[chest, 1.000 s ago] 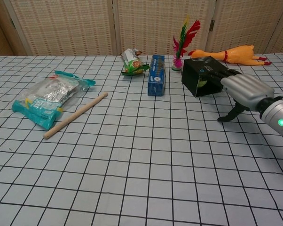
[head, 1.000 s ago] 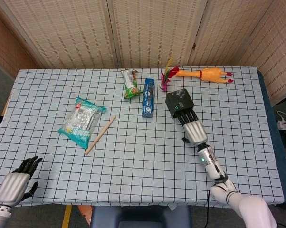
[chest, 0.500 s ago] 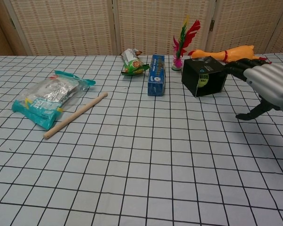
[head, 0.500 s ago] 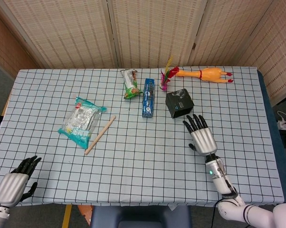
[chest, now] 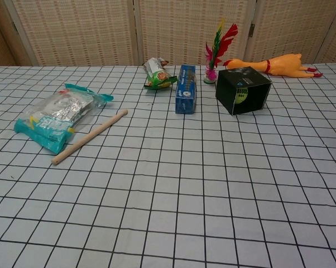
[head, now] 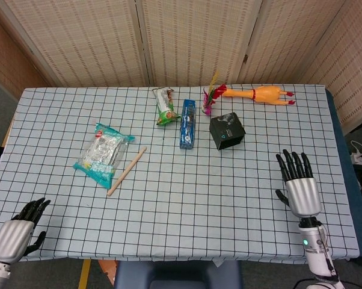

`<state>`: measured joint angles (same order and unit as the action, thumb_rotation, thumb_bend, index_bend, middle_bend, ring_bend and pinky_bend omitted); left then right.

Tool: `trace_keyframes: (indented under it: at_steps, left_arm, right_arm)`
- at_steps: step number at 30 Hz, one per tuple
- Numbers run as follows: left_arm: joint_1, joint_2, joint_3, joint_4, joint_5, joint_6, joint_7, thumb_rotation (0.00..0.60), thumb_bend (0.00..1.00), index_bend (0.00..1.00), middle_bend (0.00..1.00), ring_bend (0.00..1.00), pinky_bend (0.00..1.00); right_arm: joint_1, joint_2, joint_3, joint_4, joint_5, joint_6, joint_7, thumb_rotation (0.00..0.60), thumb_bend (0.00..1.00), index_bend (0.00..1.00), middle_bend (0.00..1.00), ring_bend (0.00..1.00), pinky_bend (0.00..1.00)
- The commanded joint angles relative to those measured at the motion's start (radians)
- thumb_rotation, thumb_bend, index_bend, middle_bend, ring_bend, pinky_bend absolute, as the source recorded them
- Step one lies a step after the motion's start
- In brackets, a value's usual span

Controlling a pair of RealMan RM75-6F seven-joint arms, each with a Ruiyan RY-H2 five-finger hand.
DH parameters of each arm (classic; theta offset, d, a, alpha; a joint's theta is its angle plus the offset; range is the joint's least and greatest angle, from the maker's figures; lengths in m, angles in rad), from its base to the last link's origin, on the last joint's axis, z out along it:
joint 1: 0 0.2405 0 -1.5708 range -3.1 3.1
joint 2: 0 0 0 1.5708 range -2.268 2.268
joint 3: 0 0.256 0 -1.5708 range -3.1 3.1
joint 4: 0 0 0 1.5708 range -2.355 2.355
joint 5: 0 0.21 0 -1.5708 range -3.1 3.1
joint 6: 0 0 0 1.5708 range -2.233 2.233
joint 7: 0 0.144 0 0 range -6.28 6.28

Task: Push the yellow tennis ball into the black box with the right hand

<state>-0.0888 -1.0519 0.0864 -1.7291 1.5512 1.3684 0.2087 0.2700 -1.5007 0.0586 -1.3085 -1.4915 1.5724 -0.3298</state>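
Observation:
The black box (head: 227, 130) (chest: 243, 90) stands on the checked tablecloth, right of centre toward the back. In the chest view a yellow-green patch, apparently the tennis ball (chest: 241, 95), shows in the box's near face. My right hand (head: 297, 181) is flat with fingers spread and holds nothing, well to the near right of the box and apart from it. It does not show in the chest view. My left hand (head: 17, 232) hangs at the table's near left corner, fingers apart and empty.
A blue packet (head: 188, 123) lies left of the box. Behind it are a feather shuttlecock (head: 210, 97) and a rubber chicken (head: 260, 94). A green snack bag (head: 164, 106), a teal packet (head: 102, 153) and a wooden stick (head: 127, 171) lie further left.
My right hand has drawn back from the box toward the table's near right side and has left the chest view. The box and the left hand stay put.

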Motion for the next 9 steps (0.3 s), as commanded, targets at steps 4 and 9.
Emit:
trace_keyframes:
  at_steps: [4, 9]
  left_arm:
    - [0.003, -0.001, 0.002, -0.004, 0.0, 0.0, 0.011, 0.6, 0.45, 0.04, 0.04, 0.06, 0.42]
    - [0.005, -0.002, 0.002, -0.003, 0.001, 0.003, 0.015, 0.6, 0.45, 0.04, 0.04, 0.06, 0.42]
  right_arm:
    - [-0.023, -0.013, 0.003, 0.033, 0.034, -0.028, -0.028, 0.6, 0.02, 0.0, 0.0, 0.0, 0.0]
    - [-0.016, -0.023, 0.005, 0.05, 0.035, -0.065, -0.039, 0.6, 0.02, 0.0, 0.0, 0.0, 0.0]
